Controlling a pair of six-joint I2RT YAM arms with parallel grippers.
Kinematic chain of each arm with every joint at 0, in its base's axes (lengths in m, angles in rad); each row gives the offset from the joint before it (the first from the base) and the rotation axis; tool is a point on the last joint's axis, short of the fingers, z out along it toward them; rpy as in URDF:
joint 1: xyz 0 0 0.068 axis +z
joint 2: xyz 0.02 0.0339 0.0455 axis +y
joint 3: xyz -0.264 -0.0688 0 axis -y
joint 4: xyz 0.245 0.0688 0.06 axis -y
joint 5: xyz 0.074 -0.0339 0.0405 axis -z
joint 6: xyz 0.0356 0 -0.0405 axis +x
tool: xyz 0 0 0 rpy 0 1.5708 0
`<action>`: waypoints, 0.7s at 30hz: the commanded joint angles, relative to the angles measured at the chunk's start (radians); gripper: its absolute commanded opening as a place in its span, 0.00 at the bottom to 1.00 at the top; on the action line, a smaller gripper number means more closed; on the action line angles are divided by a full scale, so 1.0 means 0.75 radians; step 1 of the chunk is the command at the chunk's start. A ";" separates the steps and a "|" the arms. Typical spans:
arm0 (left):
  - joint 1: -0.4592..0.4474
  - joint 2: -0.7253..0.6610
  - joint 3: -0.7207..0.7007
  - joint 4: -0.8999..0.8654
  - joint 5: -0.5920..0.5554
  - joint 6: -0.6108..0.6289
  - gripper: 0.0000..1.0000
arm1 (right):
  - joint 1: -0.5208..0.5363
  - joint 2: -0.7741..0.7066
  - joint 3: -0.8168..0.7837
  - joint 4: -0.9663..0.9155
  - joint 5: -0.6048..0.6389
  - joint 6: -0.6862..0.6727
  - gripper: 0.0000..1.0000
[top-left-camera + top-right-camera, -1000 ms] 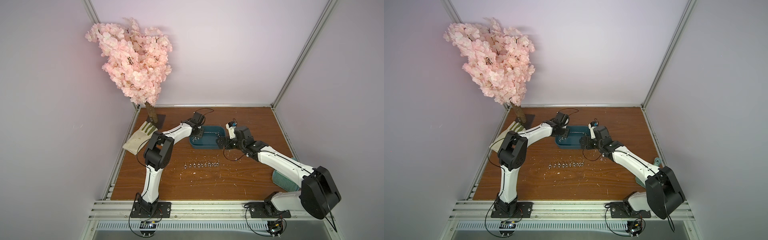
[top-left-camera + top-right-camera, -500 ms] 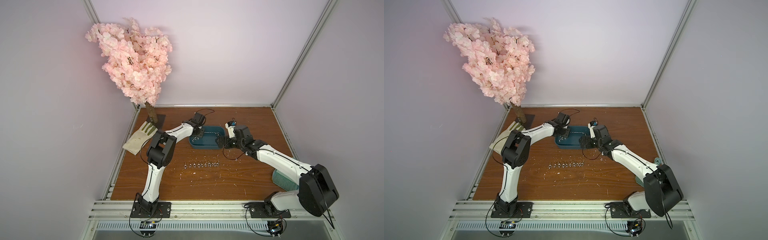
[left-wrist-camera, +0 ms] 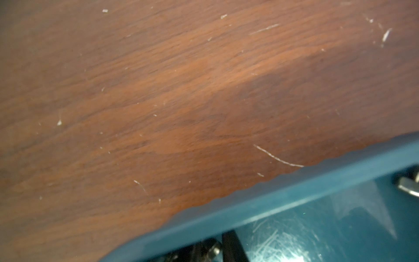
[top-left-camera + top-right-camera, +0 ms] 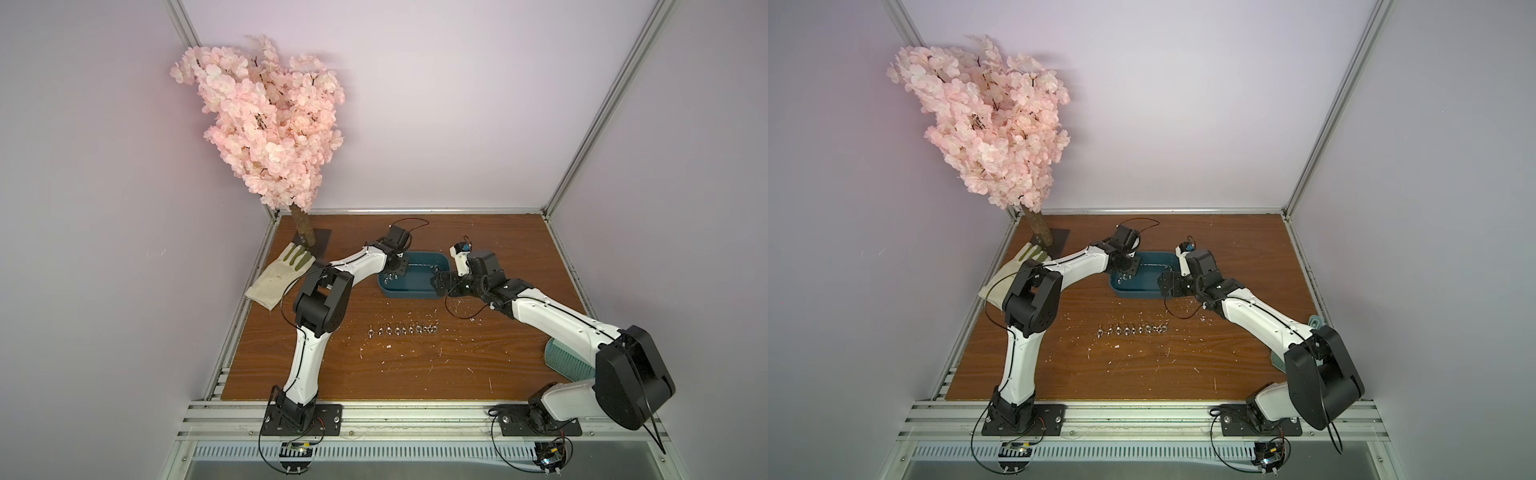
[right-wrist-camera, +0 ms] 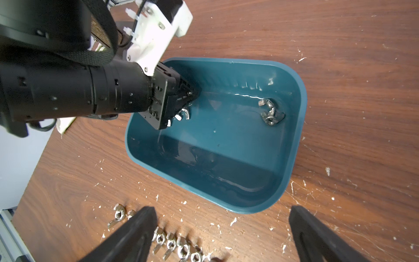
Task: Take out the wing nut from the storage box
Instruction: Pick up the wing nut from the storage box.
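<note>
The dark teal storage box (image 4: pixel 415 291) (image 4: pixel 1138 291) stands at the table's middle back. My left gripper (image 5: pixel 189 102) (image 4: pixel 397 272) reaches down into its left end. The jaws are drawn close on a wing nut (image 5: pixel 182 114), which shows as a metal glint (image 3: pixel 214 249) beside a dark finger (image 3: pixel 231 247) under the box's rim (image 3: pixel 294 188). More wing nuts (image 5: pixel 269 111) lie in the box's far corner. My right gripper (image 5: pixel 222 208) (image 4: pixel 440 282) hovers open outside the box's right end, holding nothing.
A row of several wing nuts (image 4: pixel 401 329) (image 5: pixel 172 245) lies on the wood in front of the box, among white flecks. A work glove (image 4: pixel 282 274) and a pink blossom tree (image 4: pixel 266 124) stand at the back left. A mint ribbed item (image 4: pixel 565 357) sits under the right arm.
My left gripper's jaws have narrowed inside the box. The right arm has shifted only slightly and stays open.
</note>
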State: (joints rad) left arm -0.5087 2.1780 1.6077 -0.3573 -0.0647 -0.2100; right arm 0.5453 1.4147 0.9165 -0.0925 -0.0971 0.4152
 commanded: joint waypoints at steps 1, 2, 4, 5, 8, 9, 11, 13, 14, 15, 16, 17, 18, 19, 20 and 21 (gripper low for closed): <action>0.014 -0.003 0.023 -0.006 0.008 0.000 0.17 | -0.009 0.000 0.054 0.037 -0.025 -0.007 0.99; 0.014 -0.008 0.020 -0.006 0.012 0.001 0.15 | -0.008 0.000 0.053 0.037 -0.028 -0.007 0.99; 0.014 -0.019 0.017 -0.006 0.011 -0.002 0.15 | -0.008 -0.002 0.050 0.038 -0.028 -0.005 0.99; 0.014 -0.023 0.016 -0.006 0.012 -0.001 0.15 | -0.009 -0.003 0.049 0.041 -0.030 -0.002 0.99; 0.014 -0.036 0.012 -0.006 0.018 -0.004 0.14 | -0.009 -0.005 0.041 0.046 -0.038 0.004 0.99; 0.014 -0.042 0.010 -0.006 0.020 -0.006 0.11 | -0.008 -0.008 0.040 0.047 -0.040 0.005 0.99; 0.014 -0.051 0.010 -0.008 0.027 -0.011 0.10 | -0.008 -0.014 0.035 0.045 -0.037 0.005 0.99; 0.015 -0.069 0.004 -0.010 0.035 -0.020 0.08 | -0.008 -0.022 0.028 0.044 -0.028 0.009 0.99; 0.014 -0.076 0.002 -0.010 0.038 -0.030 0.08 | -0.008 -0.025 0.023 0.045 -0.025 0.011 0.99; 0.014 -0.086 0.000 -0.012 0.045 -0.034 0.08 | -0.008 -0.033 0.017 0.044 -0.020 0.015 0.99; 0.012 -0.095 -0.002 -0.014 0.047 -0.042 0.08 | -0.009 -0.041 0.009 0.046 -0.018 0.021 0.99; 0.010 -0.102 -0.002 -0.020 0.048 -0.045 0.08 | -0.009 -0.046 0.001 0.049 -0.016 0.025 0.99; 0.007 -0.111 -0.005 -0.024 0.046 -0.050 0.08 | -0.010 -0.054 -0.008 0.053 -0.015 0.029 0.99; 0.002 -0.121 -0.010 -0.024 0.043 -0.055 0.08 | -0.009 -0.061 -0.017 0.052 -0.013 0.033 0.99; -0.002 -0.132 -0.014 -0.027 0.043 -0.058 0.08 | -0.009 -0.070 -0.025 0.052 -0.011 0.037 0.99; -0.009 -0.142 -0.019 -0.031 0.040 -0.063 0.08 | -0.010 -0.082 -0.037 0.051 -0.006 0.041 0.99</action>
State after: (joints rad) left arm -0.5091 2.1277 1.6032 -0.3611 -0.0414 -0.2371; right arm 0.5415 1.4021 0.9035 -0.0853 -0.1104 0.4286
